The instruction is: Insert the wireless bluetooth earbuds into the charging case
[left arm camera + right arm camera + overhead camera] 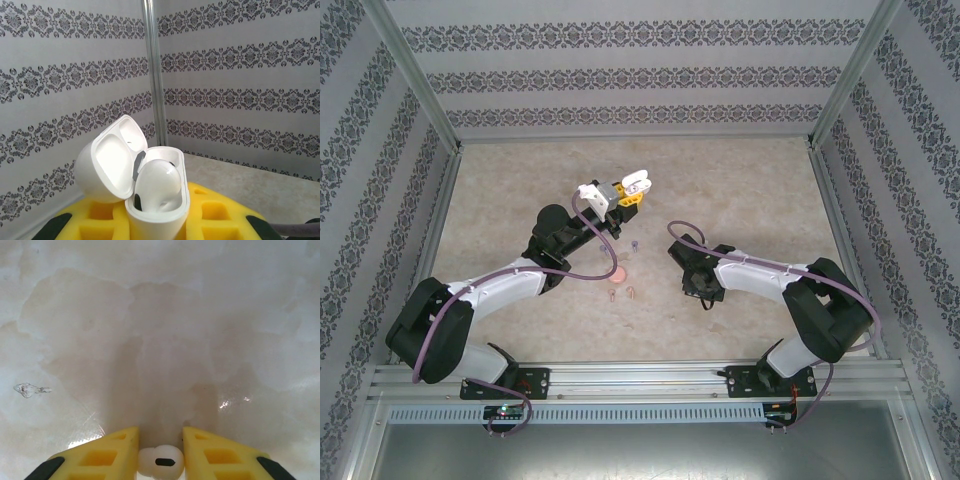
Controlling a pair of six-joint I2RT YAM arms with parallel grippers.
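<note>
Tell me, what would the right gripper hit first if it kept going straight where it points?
The right gripper has a white earbud between its jaws; beyond that, the bare tabletop comes first, probably close.

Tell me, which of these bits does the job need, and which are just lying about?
Needed: open white case in the left gripper, one white earbud inside it; second white earbud in the right gripper; purplish earbuds; pinkish earbuds.
Lying about: clear scrap; pink round thing.
</note>
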